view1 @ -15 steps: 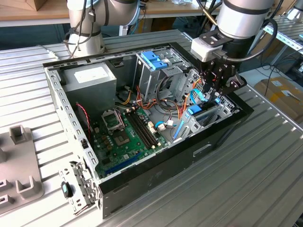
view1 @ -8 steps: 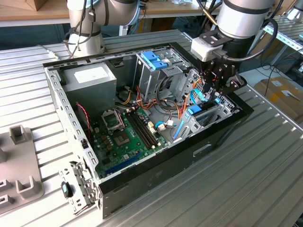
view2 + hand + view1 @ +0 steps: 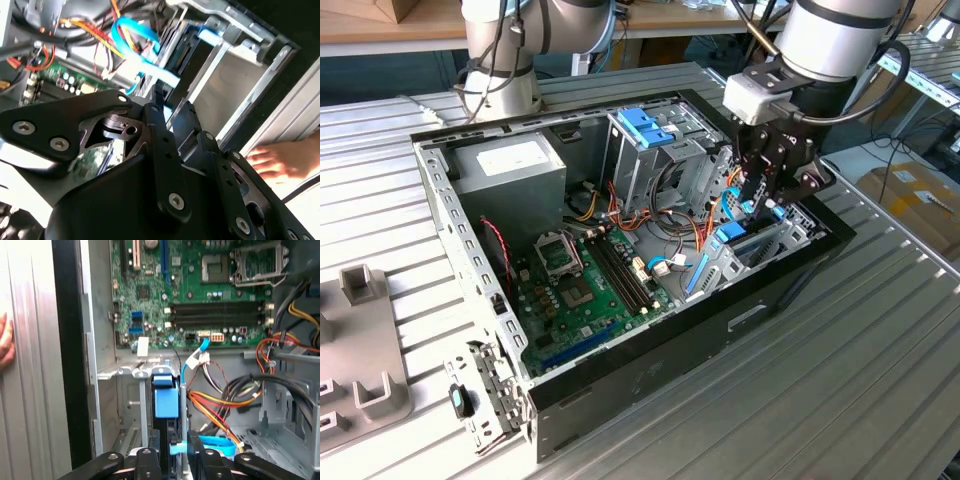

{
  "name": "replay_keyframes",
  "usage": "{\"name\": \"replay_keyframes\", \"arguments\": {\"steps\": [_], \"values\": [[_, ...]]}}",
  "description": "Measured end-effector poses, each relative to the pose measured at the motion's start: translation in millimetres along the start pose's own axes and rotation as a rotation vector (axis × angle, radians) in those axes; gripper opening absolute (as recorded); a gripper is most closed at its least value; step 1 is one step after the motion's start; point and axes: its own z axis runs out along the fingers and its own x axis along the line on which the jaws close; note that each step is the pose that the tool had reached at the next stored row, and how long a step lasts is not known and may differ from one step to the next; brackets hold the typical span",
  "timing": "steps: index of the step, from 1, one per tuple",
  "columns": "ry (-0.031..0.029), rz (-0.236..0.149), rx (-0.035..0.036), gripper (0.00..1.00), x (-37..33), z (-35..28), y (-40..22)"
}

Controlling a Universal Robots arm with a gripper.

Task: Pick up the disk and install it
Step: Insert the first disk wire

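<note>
Light blue plastic marks the disk (image 3: 165, 401), which stands on edge in the sheet-metal bay (image 3: 125, 374) at one end of the open computer case (image 3: 620, 390). In the exterior view this spot lies right of centre, just below the gripper (image 3: 761, 205). The arm reaches into the case from the upper right of that frame. In the first wrist view the fingers (image 3: 150, 462) sit on either side of the disk's carrier and stand part open, with a gap to be seen between them. Step in hand, as judged: installation, with the disk part-way into the bay rather than lying on the desk (image 3: 860, 380). This step calls for the carrier to stay square to the bay's guides and clear of the orange and blue cables (image 3: 220, 407) just beside it. The motherboard (image 3: 582, 278) covers the case floor toward the exterior view's left. A person's hand (image 3: 272, 161) rests outside the case wall.
</note>
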Motion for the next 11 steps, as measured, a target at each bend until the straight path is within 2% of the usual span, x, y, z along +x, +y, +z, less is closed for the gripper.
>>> {"name": "replay_keyframes", "arguments": {"steps": [1,2,3,6,11], "values": [[0.0018,-0.001,-0.0174,0.36,-0.1,0.3,-0.1],[0.0047,-0.002,-0.0391,0.36,-0.1,0.6,-0.1],[0.0072,-0.003,-0.0573,0.36,-0.1,0.6,-0.1],[0.0072,-0.003,-0.0614,0.36,-0.1,0.7,-0.1],[0.0072,-0.003,-0.0614,0.36,-0.1,0.7,-0.1]]}}
